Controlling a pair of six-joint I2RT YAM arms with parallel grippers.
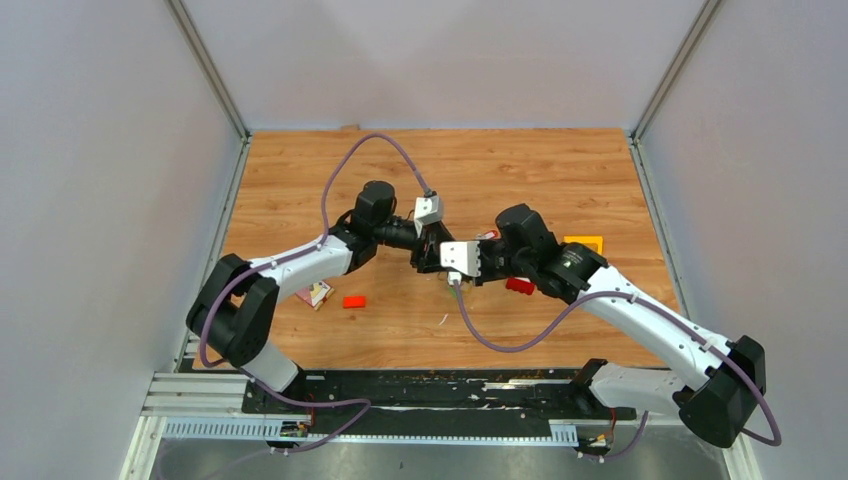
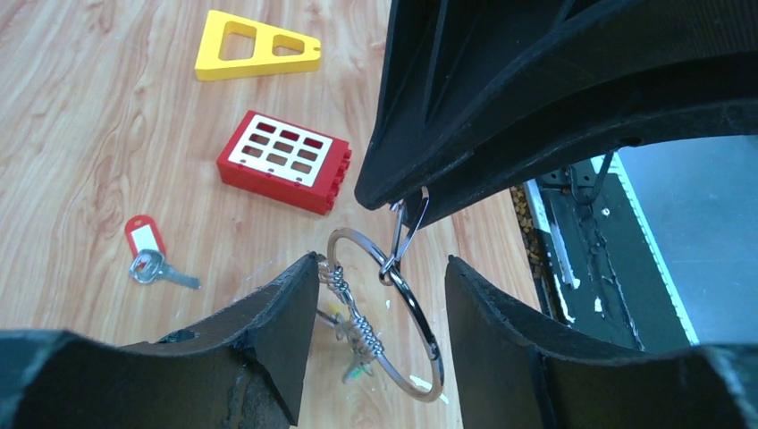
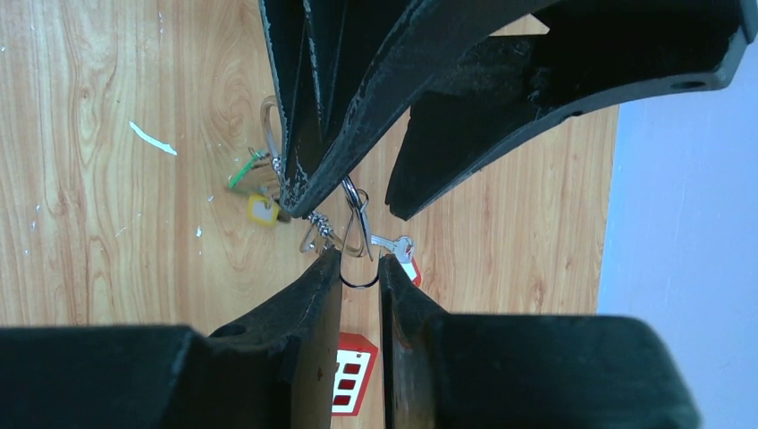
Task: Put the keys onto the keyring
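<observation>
The silver wire keyring (image 2: 420, 332) hangs above the table between the two grippers. My right gripper (image 3: 359, 259) is shut on its thin wire loop (image 2: 407, 219) from above. The open left gripper (image 2: 380, 264) stands around the ring, and its left fingertip (image 2: 308, 268) touches the coiled part. Keys with green and yellow heads (image 3: 257, 192) sit by the ring's coils, blurred. One key with a red head (image 2: 147, 255) lies alone on the table. From above, both grippers meet mid-table, left (image 1: 432, 260) and right (image 1: 450, 272).
A red block with white squares (image 2: 284, 161) lies beside the ring. Farther off is a yellow plastic piece (image 2: 255, 45). A small red block (image 1: 354, 301) and a flat card (image 1: 316, 293) lie near the left arm. The black rail (image 2: 581, 232) marks the near table edge.
</observation>
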